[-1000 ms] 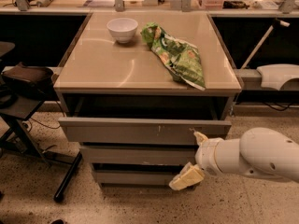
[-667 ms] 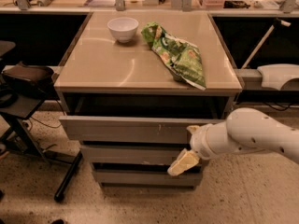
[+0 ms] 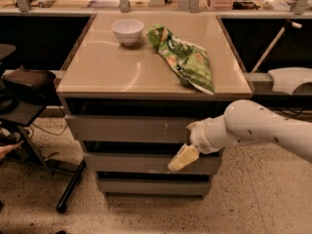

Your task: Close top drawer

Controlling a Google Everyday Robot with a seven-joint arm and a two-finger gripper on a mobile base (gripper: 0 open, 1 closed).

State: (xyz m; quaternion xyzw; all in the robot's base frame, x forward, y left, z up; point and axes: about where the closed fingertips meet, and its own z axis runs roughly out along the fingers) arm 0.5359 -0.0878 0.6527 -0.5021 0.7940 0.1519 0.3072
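Observation:
The top drawer (image 3: 126, 128) is a wide grey front just under the tabletop, with small white scuffs right of centre. It stands out a little from the cabinet, with a dark gap above it. My gripper (image 3: 187, 142) is at the right part of that front. It is open: the upper finger rests against the drawer face and the yellowish lower finger (image 3: 182, 158) hangs over the second drawer front (image 3: 141, 163). The white arm (image 3: 263, 128) comes in from the right.
A white bowl (image 3: 127, 30) and a green snack bag (image 3: 185, 57) lie on the tan tabletop (image 3: 112, 72). A third drawer front (image 3: 151, 186) is lowest. A black chair and stand (image 3: 29, 96) are at the left. A white object (image 3: 290, 79) sits on the right ledge.
My arm has moved forward and a little left, toward the drawer front, and the gripper is now against it. The top drawer front sits a little further in than before.

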